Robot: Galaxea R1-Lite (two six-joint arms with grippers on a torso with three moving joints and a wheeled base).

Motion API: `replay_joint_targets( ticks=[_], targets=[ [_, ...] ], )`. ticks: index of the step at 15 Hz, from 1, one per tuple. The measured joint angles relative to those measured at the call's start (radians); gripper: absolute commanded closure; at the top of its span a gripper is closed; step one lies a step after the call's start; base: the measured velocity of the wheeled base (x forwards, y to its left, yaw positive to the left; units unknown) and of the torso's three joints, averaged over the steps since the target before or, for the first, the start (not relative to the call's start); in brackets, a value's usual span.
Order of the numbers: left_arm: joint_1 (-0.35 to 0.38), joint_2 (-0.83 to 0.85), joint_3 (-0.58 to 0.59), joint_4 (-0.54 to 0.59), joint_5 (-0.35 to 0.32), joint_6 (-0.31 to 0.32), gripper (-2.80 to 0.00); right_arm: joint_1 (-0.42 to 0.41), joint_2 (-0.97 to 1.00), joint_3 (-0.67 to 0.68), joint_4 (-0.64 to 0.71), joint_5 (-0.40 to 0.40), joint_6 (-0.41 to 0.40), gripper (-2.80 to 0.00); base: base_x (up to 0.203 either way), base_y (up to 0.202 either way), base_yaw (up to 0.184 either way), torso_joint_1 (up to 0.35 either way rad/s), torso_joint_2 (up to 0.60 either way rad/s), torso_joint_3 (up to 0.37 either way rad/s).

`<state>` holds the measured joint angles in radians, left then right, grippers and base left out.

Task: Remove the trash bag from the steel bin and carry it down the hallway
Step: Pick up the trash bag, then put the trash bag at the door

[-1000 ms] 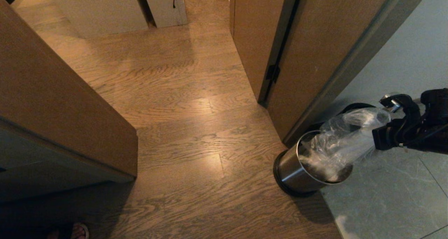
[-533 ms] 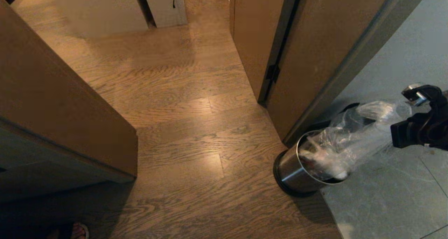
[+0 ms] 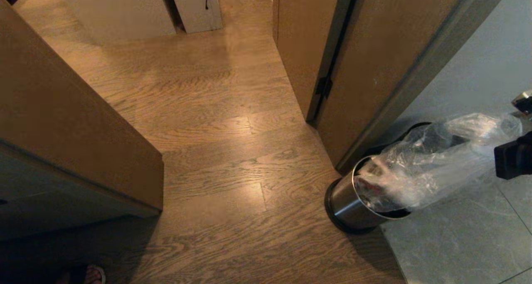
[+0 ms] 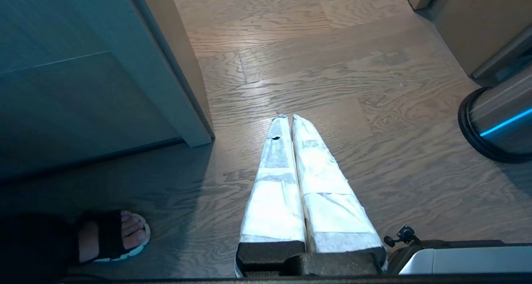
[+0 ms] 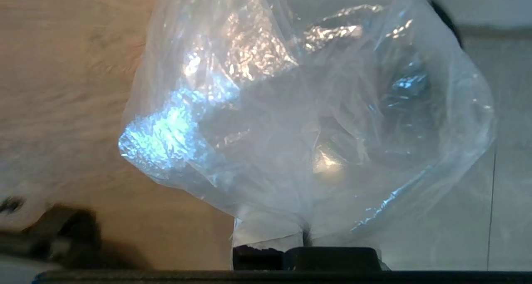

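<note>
No brand, label or readable writing is showing on anything in view.

The right gripper (image 3: 513,161) is sitting at the right edge of the head view, only partly in frame, its jaws clamped tight on the gathered neck of the trash bag (image 3: 419,167). Compared with a second ago it has been pulling up and to the right, so the bag is now stretching out longer from the mouth of the steel bin (image 3: 349,201). The bag's lower end is still lying inside the bin's rim. In the right wrist view the trash bag (image 5: 307,122) is ballooning across most of the frame, hiding the fingers.

The bin is standing at the lower right of the head view, right where the wood-plank floor (image 3: 216,151) is meeting the grey tiles (image 3: 461,238), just beside the foot of a brown door (image 3: 374,59).

The left gripper (image 4: 286,118) is hanging parked above the planks, its padded fingers (image 4: 274,180) pressed together and holding nothing. A person's sandalled foot (image 4: 112,236) is resting at the lower left of that view.

A wide strip of bare planks is running from the bottom centre towards the upper left, between a brown panel (image 3: 62,122) and the door.
</note>
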<state>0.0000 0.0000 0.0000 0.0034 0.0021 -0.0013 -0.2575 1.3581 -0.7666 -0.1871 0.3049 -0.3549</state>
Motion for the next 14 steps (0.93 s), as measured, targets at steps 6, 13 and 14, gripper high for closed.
replay_joint_targets(
  ticks=[6,13,14],
  targets=[
    [0.000,0.000,0.000,0.000,0.000,0.000,0.00,-0.002,-0.274,0.228,0.062,-0.051,0.025,0.00,0.000,0.000,0.000,0.000,0.00,0.000],
    [0.000,0.000,0.000,0.000,0.000,0.000,0.00,0.099,-0.739,0.606,0.078,-0.214,0.178,0.00,0.000,0.000,0.000,0.000,0.00,0.000],
    [0.000,0.000,0.000,-0.001,0.000,0.000,0.00,0.121,-0.813,0.650,0.085,-0.251,0.199,0.00,0.000,0.000,0.000,0.000,0.00,0.000]
  ],
)
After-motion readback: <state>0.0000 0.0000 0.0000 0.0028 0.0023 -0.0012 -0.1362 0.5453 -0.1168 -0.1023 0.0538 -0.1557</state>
